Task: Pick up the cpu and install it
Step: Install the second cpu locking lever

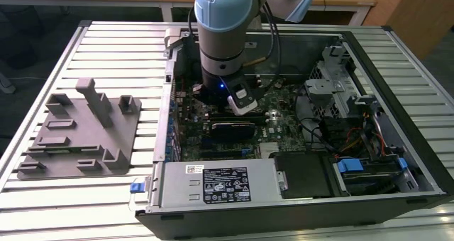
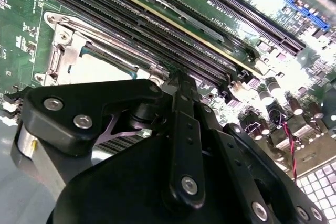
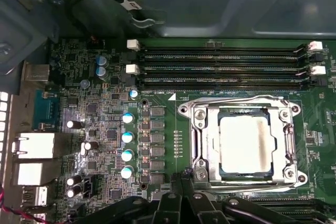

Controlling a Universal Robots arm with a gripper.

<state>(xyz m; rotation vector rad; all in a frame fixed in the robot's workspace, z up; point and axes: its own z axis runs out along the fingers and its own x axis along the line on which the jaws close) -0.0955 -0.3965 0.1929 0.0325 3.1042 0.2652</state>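
Observation:
The cpu (image 3: 245, 144), a flat silvery square, lies inside the metal-framed socket (image 3: 199, 129) on the green motherboard in the first wrist view. In the second wrist view part of the cpu (image 2: 100, 69) shows inside the socket frame (image 2: 63, 51), just past the black finger linkage. My gripper (image 3: 185, 178) hovers low over the board beside the socket's edge. Its fingers are shut together, with nothing between them. In the exterior view the gripper (image 1: 241, 108) reaches down into the open computer case (image 1: 369, 60).
Memory slots (image 3: 226, 66) run along two opposite sides of the socket, and capacitors (image 3: 127, 137) and rear ports (image 3: 37, 145) stand off a third. A black card (image 1: 230, 128), power supply (image 1: 220, 182) and drive cage (image 1: 341, 86) crowd the case. A grey fixture (image 1: 82, 132) sits at the exterior view's left.

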